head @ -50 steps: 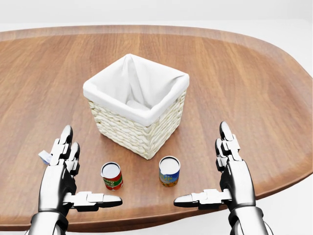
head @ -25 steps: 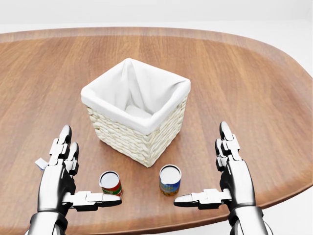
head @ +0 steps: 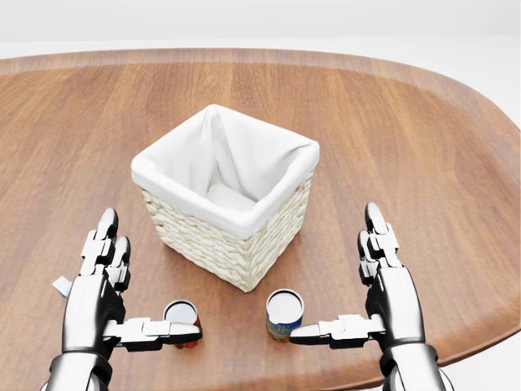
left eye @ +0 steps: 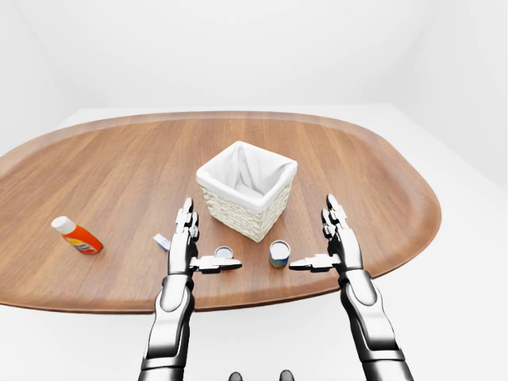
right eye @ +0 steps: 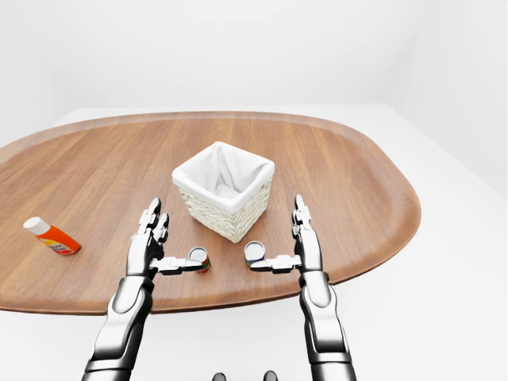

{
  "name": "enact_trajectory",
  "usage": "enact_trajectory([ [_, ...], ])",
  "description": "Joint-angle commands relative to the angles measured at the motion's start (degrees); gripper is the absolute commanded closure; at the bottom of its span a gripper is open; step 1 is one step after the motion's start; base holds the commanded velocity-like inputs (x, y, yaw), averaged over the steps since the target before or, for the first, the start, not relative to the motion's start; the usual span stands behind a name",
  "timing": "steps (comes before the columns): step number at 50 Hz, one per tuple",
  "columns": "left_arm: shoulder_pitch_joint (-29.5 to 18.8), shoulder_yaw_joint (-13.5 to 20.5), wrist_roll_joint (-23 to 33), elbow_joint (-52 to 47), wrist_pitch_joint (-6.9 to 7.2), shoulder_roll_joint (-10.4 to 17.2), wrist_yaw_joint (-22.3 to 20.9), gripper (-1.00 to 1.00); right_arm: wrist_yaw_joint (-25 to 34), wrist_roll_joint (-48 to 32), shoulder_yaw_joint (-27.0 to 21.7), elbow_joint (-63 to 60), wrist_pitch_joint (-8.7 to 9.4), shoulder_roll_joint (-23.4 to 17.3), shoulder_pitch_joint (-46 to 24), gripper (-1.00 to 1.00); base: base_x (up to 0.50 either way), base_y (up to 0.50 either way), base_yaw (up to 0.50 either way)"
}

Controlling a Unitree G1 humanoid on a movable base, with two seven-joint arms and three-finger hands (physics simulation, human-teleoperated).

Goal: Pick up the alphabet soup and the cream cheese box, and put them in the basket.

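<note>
my left hand [head: 102, 314] and right hand [head: 383, 305] hover over the near edge of the worktop [head: 423, 147], fingers spread wide, holding nothing. two small cans stand upright between them, below the basket [head: 224, 191] in the head view: a red-labelled can [head: 182, 321] just behind my left thumb, and a blue-and-yellow can [head: 283, 314] by my right thumb. i cannot read which is the alphabet soup. either looks rigid, smooth and a bit slick, so i'd pinch it around the cylinder's middle. a pale corner [head: 62, 286] beside my left hand may be the cream cheese box: probably light card, best gripped across flat faces. the basket is woven, cloth-lined and open-topped.
</note>
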Motion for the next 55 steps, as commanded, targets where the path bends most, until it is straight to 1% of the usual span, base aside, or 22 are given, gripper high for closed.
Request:
enact_trajectory([
  [1,-0.1,-0.01,-0.03,0.09,-0.04,0.01,0.06,-1.0,0.01,-0.08,0.04,0.14,-0.14,-0.01,-0.02,-1.0,0.09,0.0,0.0],
  [2,0.09,-0.09,0.0,-0.5,0.38,-0.03,0.13,-1.0,0.0,-0.1,0.04,0.2,-0.16,-0.01,-0.05,-1.0,0.09,0.0,0.0],
  [5,-0.36,0.08,-0.07,0.82,-0.44,0.06,0.01,-1.0,-0.03,-0.05,-0.01,0.15,-0.04,-0.01,-0.1,-1.0,0.09,0.0,0.0],
  [12,-0.32,-0.05,0.03,0.48,0.02,0.02,0.11,-1.0,-0.08,0.03,-0.09,0.05,0.18,-0.01,-0.14,-1.0,0.09,0.0,0.0],
  [15,-0.1,-0.1,0.06,-0.02,0.34,-0.02,0.17,-1.0,-0.09,0.34,-0.32,0.63,-0.14,-0.03,-0.35,-1.0,0.09,0.0,0.0],
  [19,0.23,-0.28,0.14,-1.38,1.51,-0.09,0.28,-1.0,-0.2,1.01,-0.63,0.28,0.17,-0.03,-0.39,-1.0,0.09,0.0,0.0],
  [20,-0.08,-0.16,0.12,-0.4,0.86,-0.04,0.19,-1.0,-0.43,1.42,-0.94,0.14,-0.07,0.01,-0.38,-1.0,0.09,0.0,0.0],
  [23,-0.2,-0.07,0.06,0.04,0.53,0.0,0.13,-1.0,-0.9,1.98,-1.23,-0.17,-0.13,0.02,-0.4,-1.0,0.09,0.0,0.0],
  [25,0.08,-0.2,0.1,-0.97,1.26,-0.05,0.2,-1.0,-1.29,2.28,-1.45,-0.37,-0.08,-0.04,-0.4,-1.0,0.09,0.0,0.0],
  [30,-0.42,0.04,0.0,0.78,-0.19,0.04,0.07,-1.0,-4.96,3.65,-3.28,-1.23,-0.59,-0.01,-0.51,-1.0,0.06,0.0,0.0],
  [33,0.08,-0.14,0.07,-0.39,0.44,-0.02,0.1,-1.0,-6.01,3.94,-3.61,-1.13,-0.68,-0.2,-0.61,-1.0,0.0,0.0,0.0],
  [37,-0.36,0.02,-0.01,0.86,-0.4,0.04,0.03,-1.0,-8.6,4.4,-4.56,-0.79,-1.23,-0.27,-1.02,-1.0,0.0,0.0,0.0],
  [39,-0.14,-0.08,0.01,0.13,0.1,0.01,0.07,-1.0,-11.12,4.28,-5.37,-1.01,-1.28,-0.29,-1.25,-1.0,0.0,0.0,0.0],
  [41,-0.11,-0.07,0.02,0.19,-0.01,0.02,0.02,-1.0,-12.5,4.48,-5.85,-0.65,-1.45,-0.5,-1.51,-1.0,0.0,0.0,0.0],
  [43,0.03,-0.08,-0.01,-0.27,0.23,0.01,0.02,-1.0,-16.64,3.37,-6.89,-0.52,-1.45,-0.56,-2.0,-1.0,0.0,0.0,0.0],
  [45,-0.22,0.05,-0.05,0.43,-0.19,0.06,-0.03,-1.0,-20.31,3.46,-8.19,-0.89,-0.92,-0.67,-2.32,-1.0,0.0,0.0,0.0],
  [46,-0.07,-0.02,-0.04,-0.07,0.13,0.04,-0.02,-1.0,-21.69,4.15,-8.84,-1.59,-0.23,-0.74,-2.29,-1.0,0.0,0.0,0.0],
  [47,0.1,-0.06,-0.03,-0.49,0.38,0.01,0.0,-1.0,-22.5,4.89,-9.4,-0.89,-0.78,-0.97,-2.61,-1.0,0.0,0.0,0.0],
  [51,0.13,-0.08,0.01,-0.55,0.43,-0.01,0.0,-1.0,-25.52,5.81,-10.1,-1.76,-0.06,-1.46,-2.55,-1.0,0.0,0.0,0.0],
  [53,0.08,-0.03,-0.02,-0.31,0.23,0.0,-0.02,-1.0,-27.65,5.5,-10.58,-2.12,-0.69,-1.46,-2.49,-1.0,0.0,0.0,0.0],
  [54,-0.28,0.07,-0.05,0.66,-0.39,0.05,-0.07,-1.0,-28.85,5.01,-10.98,-1.95,-2.62,-1.51,-2.44,-1.0,0.0,0.0,0.0],
  [55,-0.26,0.04,-0.03,0.55,-0.29,0.05,-0.04,-1.0,-30.15,4.56,-11.25,-2.09,-3.38,-1.51,-2.33,-1.0,0.0,0.0,0.0],
])
